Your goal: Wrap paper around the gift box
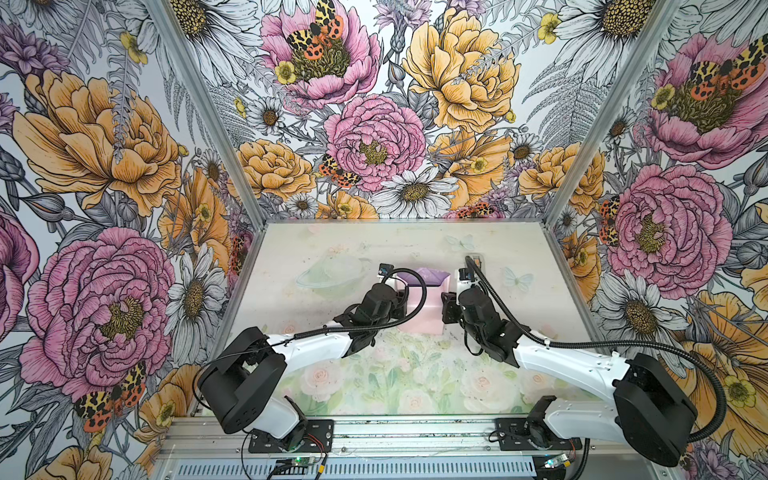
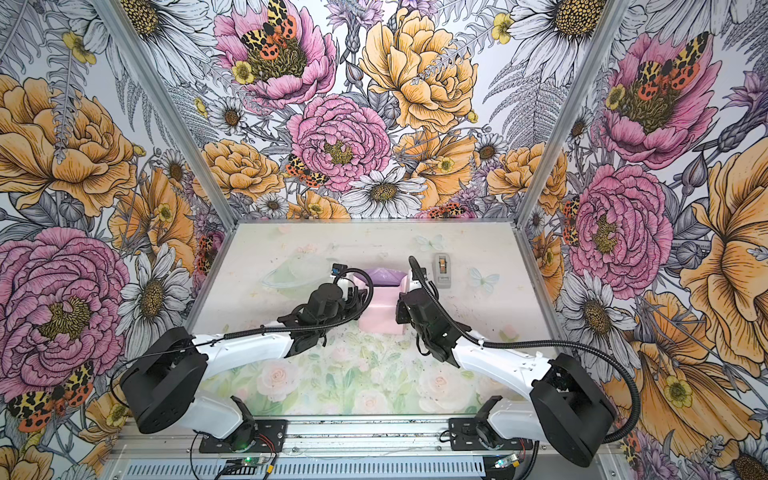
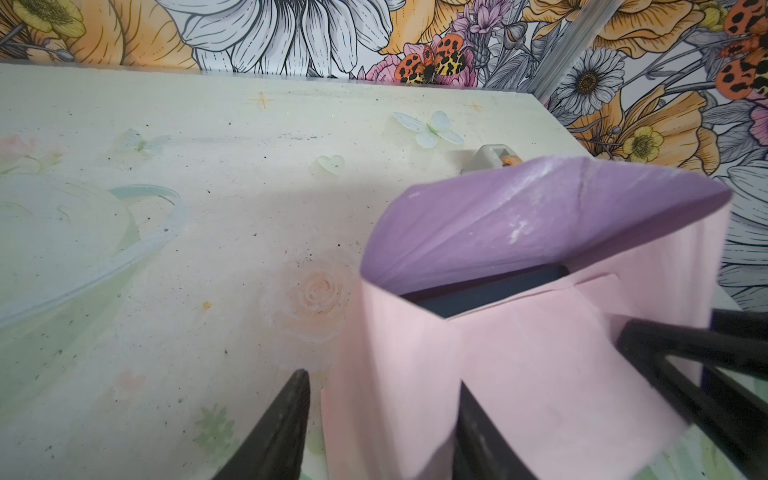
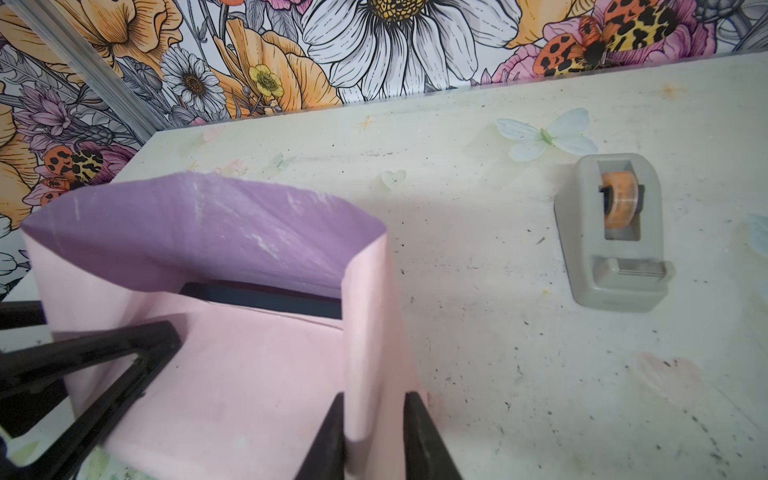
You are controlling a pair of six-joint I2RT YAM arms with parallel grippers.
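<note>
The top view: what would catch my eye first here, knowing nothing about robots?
In a top view, the huge flower-and-moth wallpaper on all three walls shouts loudest. At the centre, pink-and-lilac paper stands folded up around a dark gift box, with the left gripper and right gripper each straddling a raised side. A grey tape dispenser sits just beyond, to the right.

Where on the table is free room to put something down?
Free on the table: the strip along the back wall; the left side beyond the left arm; the near stretch between both arms. Crowded: where left gripper and right gripper flank the paper, tape dispenser beside.
</note>
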